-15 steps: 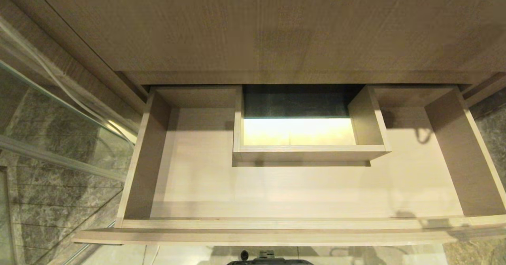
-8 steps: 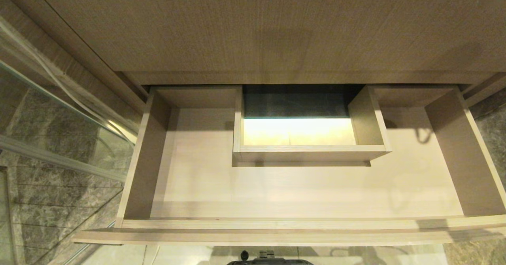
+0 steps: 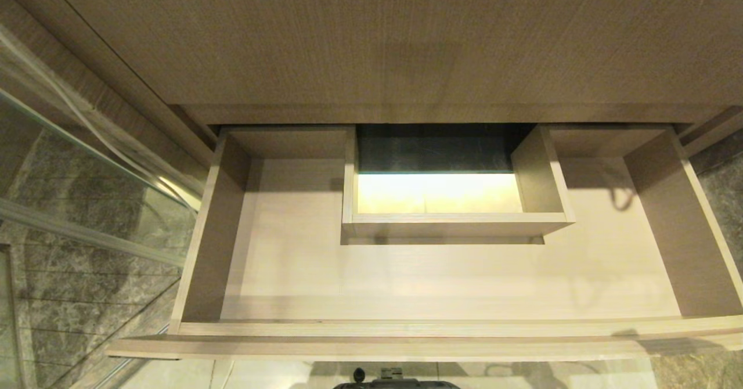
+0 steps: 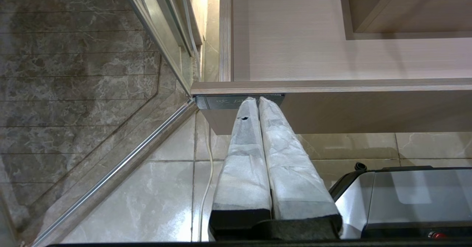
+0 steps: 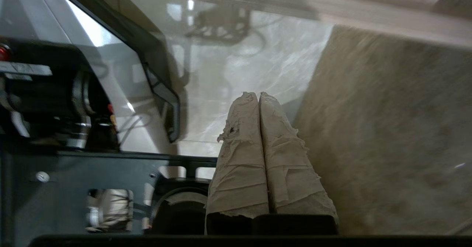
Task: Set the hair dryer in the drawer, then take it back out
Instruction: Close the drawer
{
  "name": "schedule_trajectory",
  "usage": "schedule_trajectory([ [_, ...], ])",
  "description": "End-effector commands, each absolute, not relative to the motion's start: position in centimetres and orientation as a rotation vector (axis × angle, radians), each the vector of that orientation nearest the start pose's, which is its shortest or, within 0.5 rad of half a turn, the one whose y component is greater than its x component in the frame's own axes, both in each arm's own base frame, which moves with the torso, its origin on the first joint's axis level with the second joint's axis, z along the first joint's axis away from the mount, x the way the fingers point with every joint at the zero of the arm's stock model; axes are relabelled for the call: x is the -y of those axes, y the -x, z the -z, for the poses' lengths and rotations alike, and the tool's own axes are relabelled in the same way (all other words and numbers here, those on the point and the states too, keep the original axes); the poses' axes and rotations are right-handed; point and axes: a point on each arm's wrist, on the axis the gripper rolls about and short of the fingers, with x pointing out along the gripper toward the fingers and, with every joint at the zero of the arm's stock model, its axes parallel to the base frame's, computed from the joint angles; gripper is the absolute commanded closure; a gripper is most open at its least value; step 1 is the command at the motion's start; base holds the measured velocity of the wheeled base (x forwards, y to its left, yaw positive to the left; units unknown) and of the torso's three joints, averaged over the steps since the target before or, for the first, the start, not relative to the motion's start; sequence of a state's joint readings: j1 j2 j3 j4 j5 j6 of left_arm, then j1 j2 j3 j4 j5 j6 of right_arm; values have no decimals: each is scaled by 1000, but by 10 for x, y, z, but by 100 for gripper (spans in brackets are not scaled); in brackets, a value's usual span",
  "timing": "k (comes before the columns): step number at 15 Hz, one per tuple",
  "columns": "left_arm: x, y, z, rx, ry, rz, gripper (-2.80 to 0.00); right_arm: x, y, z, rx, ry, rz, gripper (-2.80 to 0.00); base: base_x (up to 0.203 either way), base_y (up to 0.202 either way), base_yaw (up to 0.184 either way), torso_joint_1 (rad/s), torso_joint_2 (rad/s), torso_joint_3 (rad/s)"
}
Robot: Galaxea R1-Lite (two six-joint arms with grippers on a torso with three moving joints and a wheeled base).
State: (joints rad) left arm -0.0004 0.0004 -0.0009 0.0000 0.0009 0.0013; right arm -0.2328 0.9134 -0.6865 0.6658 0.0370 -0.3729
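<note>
Drawer: the drawer stands pulled out under the wood-grain cabinet front, its floor bare from side wall to side wall.
Cut-out: a boxed cut-out juts from the back edge at mid-width, leaving open floor along the front rim and in both back corners.
Hair dryer: in none of the views.
Left gripper: the left gripper has its padded fingers pressed together, tips at the dark label on the drawer front.
Right gripper: the right gripper is pinched together on nothing, low over the tile floor beside the robot base.
Left side: a glass panel stands near the drawer's left wall.
</note>
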Motion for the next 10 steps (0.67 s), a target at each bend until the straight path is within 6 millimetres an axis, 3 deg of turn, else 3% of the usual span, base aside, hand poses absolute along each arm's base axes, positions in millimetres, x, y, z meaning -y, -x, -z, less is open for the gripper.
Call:
schedule_trajectory([
  [1, 0, 23, -75, 0, -1, -1, 0, 18, -80, -172, -973, 189, 14, 0, 0, 0, 0, 0, 0, 0],
  [7, 0, 23, -75, 0, -2, -2, 0, 27, -109, -156, -1058, 200, 50, 0, 0, 0, 0, 0, 0, 0],
  [10, 0, 23, -76, 1, -2, 0, 0, 34, -122, -150, -1120, 319, 43, 0, 0, 0, 0, 0, 0, 0],
])
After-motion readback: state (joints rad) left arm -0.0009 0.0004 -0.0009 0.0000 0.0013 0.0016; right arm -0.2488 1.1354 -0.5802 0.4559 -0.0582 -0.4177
